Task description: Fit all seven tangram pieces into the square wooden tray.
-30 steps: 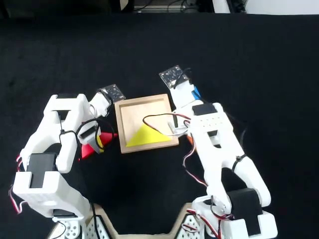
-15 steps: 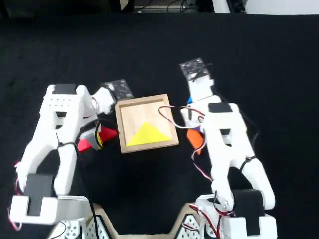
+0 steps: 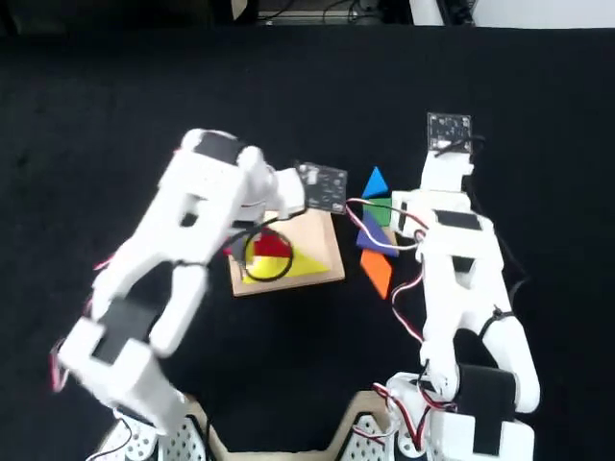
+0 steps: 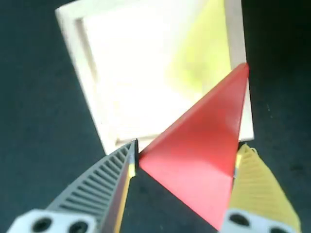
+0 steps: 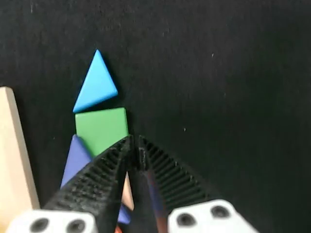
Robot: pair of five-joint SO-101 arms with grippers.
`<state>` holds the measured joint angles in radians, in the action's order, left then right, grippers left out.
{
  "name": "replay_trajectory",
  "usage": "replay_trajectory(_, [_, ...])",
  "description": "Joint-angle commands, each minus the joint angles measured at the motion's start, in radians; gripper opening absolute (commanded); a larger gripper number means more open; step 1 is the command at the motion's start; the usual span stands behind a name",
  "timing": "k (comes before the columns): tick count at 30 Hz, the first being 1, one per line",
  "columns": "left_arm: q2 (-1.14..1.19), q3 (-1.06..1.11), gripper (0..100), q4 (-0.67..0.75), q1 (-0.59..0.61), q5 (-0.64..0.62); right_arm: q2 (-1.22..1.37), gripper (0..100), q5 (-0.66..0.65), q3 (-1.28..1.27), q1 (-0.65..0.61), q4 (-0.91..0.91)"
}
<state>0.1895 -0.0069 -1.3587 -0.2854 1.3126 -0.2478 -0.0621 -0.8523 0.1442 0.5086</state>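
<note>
The square wooden tray [image 3: 288,279] lies mid-table with a yellow triangle [image 3: 306,262] in its near part. My left gripper [image 3: 268,253] hangs over the tray, shut on a red triangle [image 3: 272,244]. The left wrist view has that red triangle [image 4: 199,170] clamped between the fingers of the left gripper [image 4: 188,145], above the tray [image 4: 77,73] and the yellow triangle [image 4: 209,63]. My right gripper [image 5: 136,145] is shut and holds nothing, with its tips beside the green square [image 5: 101,127] and over the purple piece [image 5: 74,162].
Right of the tray lie a blue triangle [image 3: 375,181], the green square [image 3: 381,211], the purple piece [image 3: 373,236] and an orange parallelogram [image 3: 378,273], close together in a row. Black cloth covers the table. The arm bases stand at the near edge.
The left arm has swung from left of the tray to over it, carrying the red triangle. The right arm has drawn off the tray to the right, uncovering the loose pieces.
</note>
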Motion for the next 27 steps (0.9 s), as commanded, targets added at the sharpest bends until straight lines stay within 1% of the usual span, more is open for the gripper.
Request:
replay_trajectory(1, [0.218, -0.196, 29, 0.011, -0.018, 0.009, -0.004, 1.1, 0.009, -0.016, 0.014, -0.097])
replay_trajectory(3, [0.282, -0.239, 29, -0.005, -0.018, 0.012, -0.004, 1.1, 0.009, -0.025, 0.014, -0.117])
replay_trajectory(6, [0.334, -0.272, 29, -0.048, -0.019, 0.072, -0.004, 1.1, 0.009, -0.025, 0.012, -0.118])
replay_trajectory(8, [0.344, -0.282, 29, -0.064, -0.019, 0.091, -0.004, 1.1, 0.009, -0.025, 0.012, -0.118])
replay_trajectory(15, [0.344, -0.282, 29, -0.072, -0.013, 0.087, -0.004, 1.1, 0.009, -0.025, 0.011, -0.118])
replay_trajectory(17, [0.344, -0.283, 31, -0.066, -0.013, 0.075, -0.004, 1.1, 0.009, -0.025, 0.011, -0.118])
replay_trajectory(20, [0.345, -0.305, 39, -0.04, -0.013, -0.009, -0.004, 1.1, 0.009, -0.025, 0.011, -0.118])
replay_trajectory(21, [0.347, -0.314, 39, -0.029, -0.012, -0.028, -0.004, 1.1, 0.009, -0.025, 0.011, -0.118])
replay_trajectory(27, [0.345, -0.357, 39, -0.025, -0.007, -0.034, -0.004, 1.1, 0.006, -0.025, 0.011, -0.118])
